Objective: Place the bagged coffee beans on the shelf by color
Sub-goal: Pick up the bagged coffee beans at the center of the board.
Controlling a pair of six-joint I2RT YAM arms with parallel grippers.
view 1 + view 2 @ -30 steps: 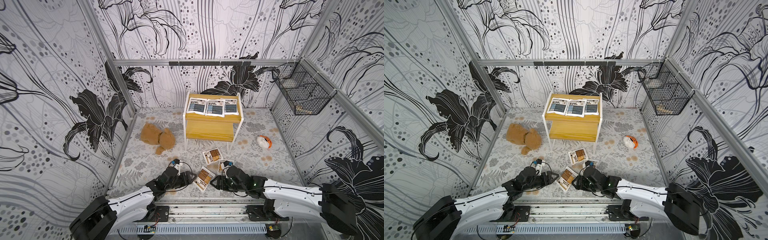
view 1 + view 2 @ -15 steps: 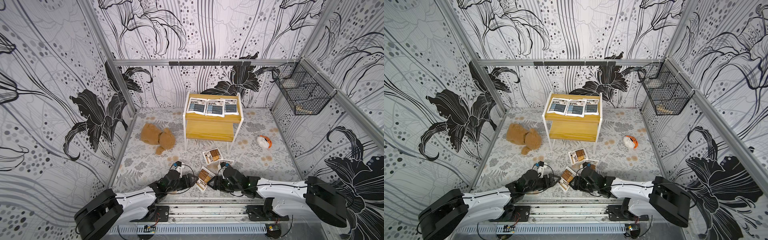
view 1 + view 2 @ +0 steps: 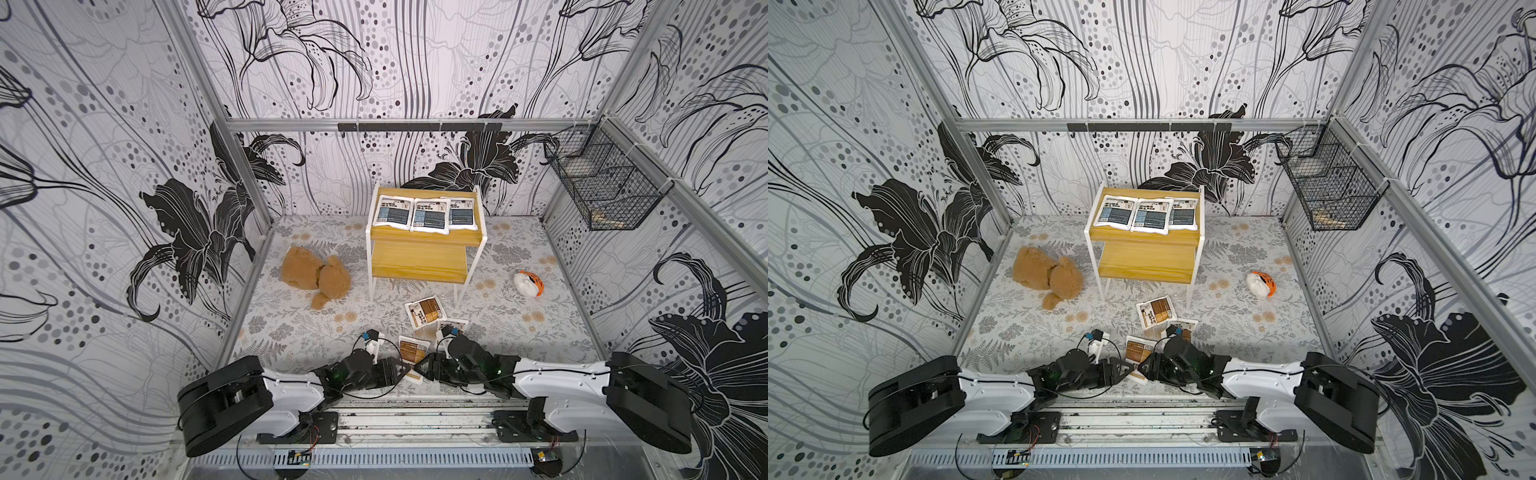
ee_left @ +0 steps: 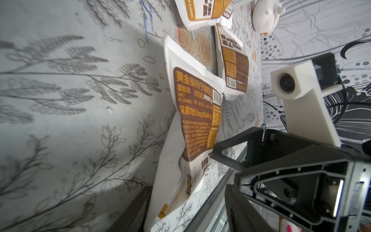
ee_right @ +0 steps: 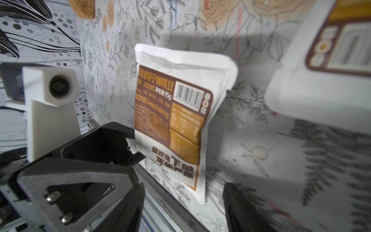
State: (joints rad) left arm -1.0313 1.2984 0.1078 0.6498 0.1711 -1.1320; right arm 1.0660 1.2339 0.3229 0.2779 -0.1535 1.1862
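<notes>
Right at the front edge of the table the two arms lie low and meet nose to nose at the nearest brown pouch (image 3: 412, 353), which lies label up with its near end reaching the table's front rail. The left gripper (image 3: 400, 369) has that pouch's near edge between its jaws. They stand somewhat apart, and from here I honestly cannot tell whether they pinch the bag or only straddle it. The right gripper (image 3: 426, 368) faces it from the other side with its jaws spread wide, holding nothing, and in the right wrist view the pouch's corner sits in the gap between them. Just behind, a second brown pouch (image 3: 452, 323) peeks out from under the right arm's wrist. A third brown pouch (image 3: 424, 311) lies against it, near the front legs of the shelf (image 3: 419, 259). On the shelf's top yellow board three blue-grey pouches (image 3: 429, 215) lie flat side by side, filling it. To the shelf's left a teddy bear (image 3: 316, 276) lies slumped on the floral mat (image 3: 291, 328), and to its right sits an orange-and-white ball toy (image 3: 527, 283). A black wire basket (image 3: 602, 187) hangs on the right wall.
</notes>
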